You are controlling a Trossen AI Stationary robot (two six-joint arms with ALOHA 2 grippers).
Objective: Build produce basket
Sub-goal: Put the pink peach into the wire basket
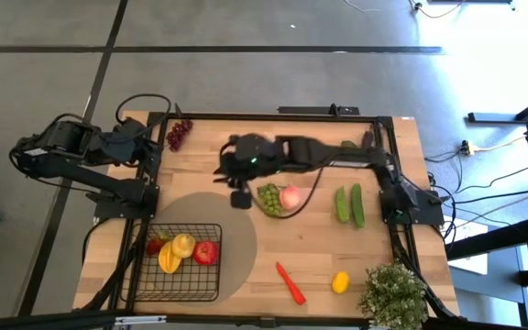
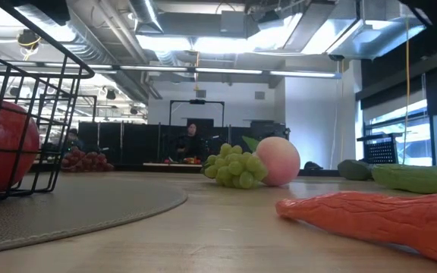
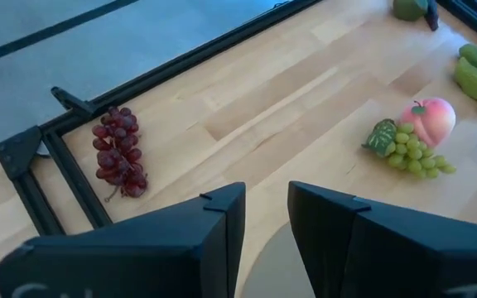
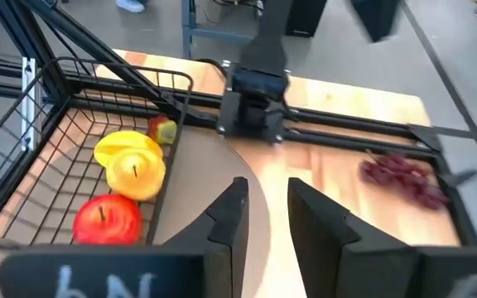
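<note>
The black wire basket point(image 1: 183, 291) stands on the round tan mat point(image 1: 236, 240) near the table's near-left corner. It holds a red apple point(image 1: 206, 253) and yellow fruits point(image 1: 176, 250), also seen in the right wrist view as the apple point(image 4: 106, 219) and yellow fruits point(image 4: 132, 164). Green grapes point(image 1: 269, 197) and a pink peach point(image 1: 290, 196) lie mid-table. My right gripper point(image 1: 239, 196) hovers just left of them over the mat's far edge, open and empty point(image 4: 267, 217). My left gripper point(image 3: 266, 222) waits open at the far-left corner point(image 1: 152, 147), near the purple grapes point(image 1: 179, 135).
Two green cucumbers point(image 1: 349, 204) lie right of the peach. A red chili point(image 1: 290, 282) and a lemon point(image 1: 340, 281) lie near the front edge. A bushy potted plant point(image 1: 392, 293) fills the near-right corner. A black frame point(image 1: 273, 116) borders the table.
</note>
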